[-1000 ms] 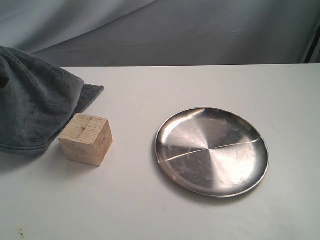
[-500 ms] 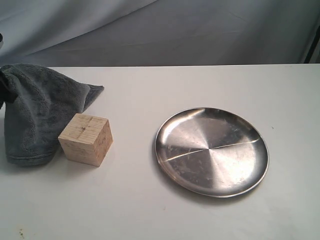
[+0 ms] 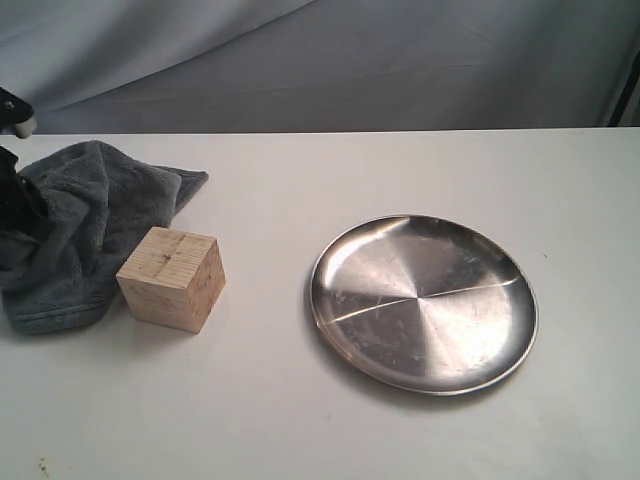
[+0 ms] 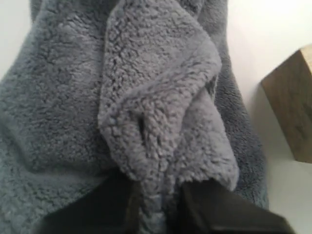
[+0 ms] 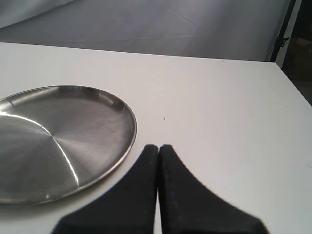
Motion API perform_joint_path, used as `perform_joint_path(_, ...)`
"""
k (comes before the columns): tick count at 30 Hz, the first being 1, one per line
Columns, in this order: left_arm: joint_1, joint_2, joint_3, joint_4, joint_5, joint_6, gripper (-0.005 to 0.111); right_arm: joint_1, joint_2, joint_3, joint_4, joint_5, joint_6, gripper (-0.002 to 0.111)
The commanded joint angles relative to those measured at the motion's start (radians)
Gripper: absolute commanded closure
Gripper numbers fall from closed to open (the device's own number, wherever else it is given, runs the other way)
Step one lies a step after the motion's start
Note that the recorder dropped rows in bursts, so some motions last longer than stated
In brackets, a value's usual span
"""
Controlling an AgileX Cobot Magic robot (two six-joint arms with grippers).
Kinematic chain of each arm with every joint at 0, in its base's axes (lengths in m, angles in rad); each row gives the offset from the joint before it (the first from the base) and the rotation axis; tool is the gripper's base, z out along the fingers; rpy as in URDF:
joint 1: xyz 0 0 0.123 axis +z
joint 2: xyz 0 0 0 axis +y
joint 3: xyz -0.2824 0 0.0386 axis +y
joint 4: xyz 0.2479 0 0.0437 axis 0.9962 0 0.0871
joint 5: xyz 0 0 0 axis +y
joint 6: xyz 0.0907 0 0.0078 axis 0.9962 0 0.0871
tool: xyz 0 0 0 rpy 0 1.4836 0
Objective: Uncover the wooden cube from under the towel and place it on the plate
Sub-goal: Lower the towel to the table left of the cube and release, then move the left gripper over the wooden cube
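A white table (image 3: 300, 420) seen from the exterior camera, its far edge meeting a grey draped backdrop (image 3: 400, 60). At the far left, the dark grey towel (image 3: 90, 210) lies bunched in a loose heap that runs out of view at the left border. The left gripper (image 4: 158, 195) is closed on a raised fold of the towel, and in the left wrist view the plush ridge is pinched between two dark fingers (image 4: 209, 207). In the exterior view only a dark sliver of that arm shows at the left border. The wooden cube (image 3: 172, 278) stands uncovered and flat on the table, one corner turned toward the camera, just beside the towel's stitched hem. The left wrist view shows a thin strip of white table between the cloth and the block. A broad stretch of bare table separates the cube from the plate (image 3: 423, 303), a shiny round steel dish lying well apart to the right. Bare table also runs in front of both. The right gripper (image 5: 158, 146) has its dark fingers pressed together with nothing between them, held well above the table. More open table lies beyond it, up to the right-hand edge.
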Motion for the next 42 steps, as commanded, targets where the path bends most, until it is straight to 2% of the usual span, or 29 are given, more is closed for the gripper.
perform_joint_path(1, -0.002, 0.038, 0.005, -0.084, 0.021, 0.056, 0.061, 0.004, -0.006, 0.004, -0.002, -0.01, 0.0, 0.108)
perform_joint_path(3, -0.002, 0.039, 0.005, -0.125, -0.01, 0.056, 0.038, 0.004, -0.006, 0.004, -0.002, -0.01, 0.0, 0.108)
perform_joint_path(5, -0.002, 0.037, -0.005, -0.159, -0.029, 0.049, 0.022, 0.004, -0.006, 0.004, -0.002, -0.01, 0.0, 0.108)
perform_joint_path(6, -0.002, 0.034, -0.016, -0.174, -0.024, 0.043, 0.018, 0.004, -0.006, 0.004, -0.002, -0.01, 0.0, 0.108)
perform_joint_path(8, -0.002, 0.025, -0.035, -0.181, -0.014, 0.023, 0.018, 0.004, -0.006, 0.004, -0.002, -0.01, 0.0, 0.108)
perform_joint_path(14, -0.002, -0.053, -0.072, -0.186, -0.004, 0.019, 0.028, 0.004, -0.006, 0.004, -0.002, -0.01, 0.0, 0.108)
perform_joint_path(19, -0.002, -0.111, -0.085, -0.186, -0.033, 0.019, 0.041, 0.004, -0.006, 0.004, -0.002, -0.01, 0.0, 0.108)
perform_joint_path(23, -0.002, -0.119, -0.083, -0.188, -0.081, 0.019, 0.061, 0.004, -0.006, 0.004, -0.002, -0.01, 0.0, 0.108)
perform_joint_path(28, -0.002, -0.057, -0.081, -0.241, -0.134, -0.002, 0.097, 0.004, -0.006, 0.004, -0.002, -0.01, 0.0, 0.108)
perform_joint_path(29, -0.002, -0.018, -0.081, -0.278, -0.164, 0.0, 0.107, 0.004, -0.006, 0.004, -0.002, -0.01, 0.0, 0.108)
perform_joint_path(33, -0.002, 0.116, -0.081, -0.315, -0.261, 0.01, 0.106, 0.004, -0.006, 0.004, -0.002, -0.01, 0.0, 0.108)
perform_joint_path(37, -0.003, 0.217, -0.083, -0.35, -0.256, 0.106, 0.106, 0.004, -0.006, 0.004, -0.002, -0.01, 0.0, 0.108)
perform_joint_path(40, -0.016, 0.265, -0.083, -0.46, -0.244, 0.187, 0.106, 0.004, -0.006, 0.004, -0.002, -0.01, 0.0, 0.108)
perform_joint_path(42, -0.052, 0.294, -0.083, -0.536, -0.204, 0.281, 0.106, 0.004, -0.006, 0.004, -0.002, -0.01, 0.0, 0.108)
